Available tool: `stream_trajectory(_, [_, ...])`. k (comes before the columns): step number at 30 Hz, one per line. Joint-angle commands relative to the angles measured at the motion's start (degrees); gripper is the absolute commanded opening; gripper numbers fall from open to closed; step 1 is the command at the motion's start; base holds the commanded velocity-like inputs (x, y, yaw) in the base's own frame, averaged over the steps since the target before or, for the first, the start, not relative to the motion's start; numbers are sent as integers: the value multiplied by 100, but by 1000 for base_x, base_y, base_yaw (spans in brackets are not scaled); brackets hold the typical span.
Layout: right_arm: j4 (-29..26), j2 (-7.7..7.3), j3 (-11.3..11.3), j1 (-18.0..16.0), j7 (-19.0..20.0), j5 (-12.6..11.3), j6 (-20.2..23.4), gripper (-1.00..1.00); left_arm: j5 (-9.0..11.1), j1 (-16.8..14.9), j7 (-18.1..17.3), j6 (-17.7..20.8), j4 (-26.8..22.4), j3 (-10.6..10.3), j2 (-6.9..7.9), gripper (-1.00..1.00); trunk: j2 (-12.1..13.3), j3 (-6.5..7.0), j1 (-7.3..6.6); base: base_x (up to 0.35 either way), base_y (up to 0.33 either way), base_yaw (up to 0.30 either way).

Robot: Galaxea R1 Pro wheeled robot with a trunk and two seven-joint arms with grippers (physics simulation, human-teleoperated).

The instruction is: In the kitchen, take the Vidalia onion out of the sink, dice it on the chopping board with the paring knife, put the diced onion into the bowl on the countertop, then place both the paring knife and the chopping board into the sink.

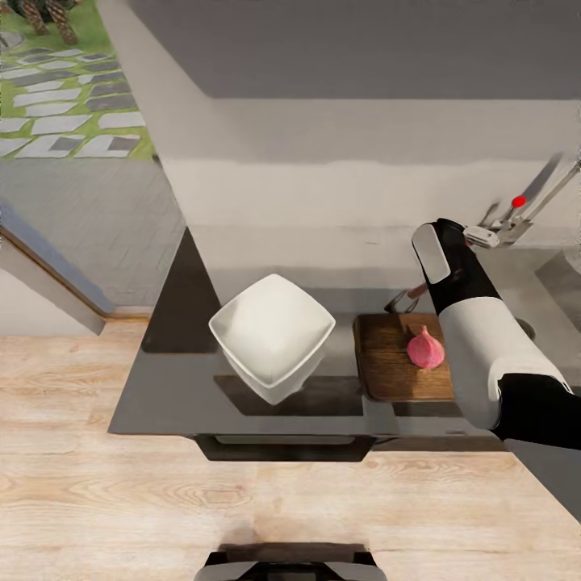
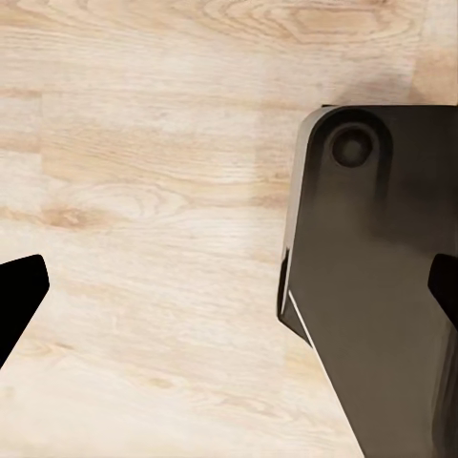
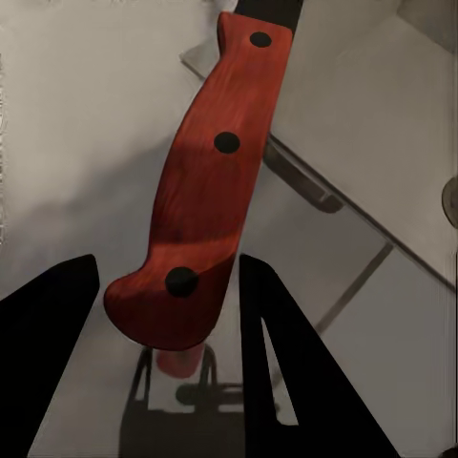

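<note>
Right tool (image 3: 167,279) astride the butt of the paring knife (image 3: 215,181), fingers closed on the handle, one on each side, knife held. Knife held up off the bench (image 1: 186,387), handle toward the tool, blade pointing away.

Step in hand, as judged: pick up the knife for dicing.
- Keep the handle centred between the fingers, since an off-centre squeeze would likely swing the blade.
- Keep a firm grip on the rounded butt, where slipping out looks likely.
- Keep it up, clear of the board edge, while moving over.

Vidalia onion (image 1: 425,349) whole on the board, toward its right side, close beside the right forearm. Avoid brushing it with the arm; round, likely to roll.

Bowl (image 1: 273,335) on the bench just left of the board. Faucet (image 1: 516,214) beyond the board, to its right.

Left tool (image 2: 229,286) wide apart, holding nothing, over the wood floor (image 2: 143,143).
</note>
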Motion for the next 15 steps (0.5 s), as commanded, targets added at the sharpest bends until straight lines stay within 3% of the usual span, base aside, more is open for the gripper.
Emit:
stream_trajectory(1, [-5, -2, 31, -4, -32, -32, 37, -100, 58, 2, 42, -13, -7, -48, 12, 100, -9, 2, 4, -19, 0, 0])
stream_trajectory(10, [6, 20, 208, -4, -32, -40, 37, -100, 52, 2, 48, -24, -164, -61, 6, 100, -9, 84, 4, -3, 0, 0])
stream_trajectory(15, [14, 24, 214, -4, -32, -40, 37, -100, 50, 7, 50, -37, -771, -98, 23, 100, -9, 130, 4, 0, 0, 0])
